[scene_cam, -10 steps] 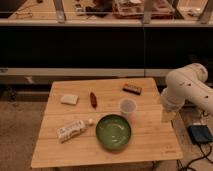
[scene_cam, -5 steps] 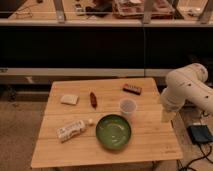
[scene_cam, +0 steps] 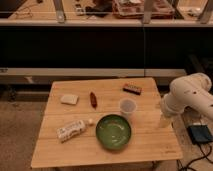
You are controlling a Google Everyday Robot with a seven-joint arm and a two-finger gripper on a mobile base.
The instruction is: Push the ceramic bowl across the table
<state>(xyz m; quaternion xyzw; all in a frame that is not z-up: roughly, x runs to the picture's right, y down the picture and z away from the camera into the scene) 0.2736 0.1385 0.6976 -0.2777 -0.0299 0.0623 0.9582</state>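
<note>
The green ceramic bowl [scene_cam: 113, 131] sits on the light slatted wooden table [scene_cam: 65, 150], near the front edge and a little right of centre. A small translucent white cup [scene_cam: 128, 106] stands just behind it to the right. My white arm [scene_cam: 187, 95] reaches in from the right side. The gripper [scene_cam: 164, 120] hangs down at the table's right edge, to the right of the bowl and cup and apart from both.
On the table lie a white packet with a cap [scene_cam: 71, 130] at the front left, a pale block [scene_cam: 69, 99], a dark red stick-shaped item [scene_cam: 93, 99] and a dark bar [scene_cam: 132, 88] at the back. A dark device [scene_cam: 201, 133] lies on the floor to the right.
</note>
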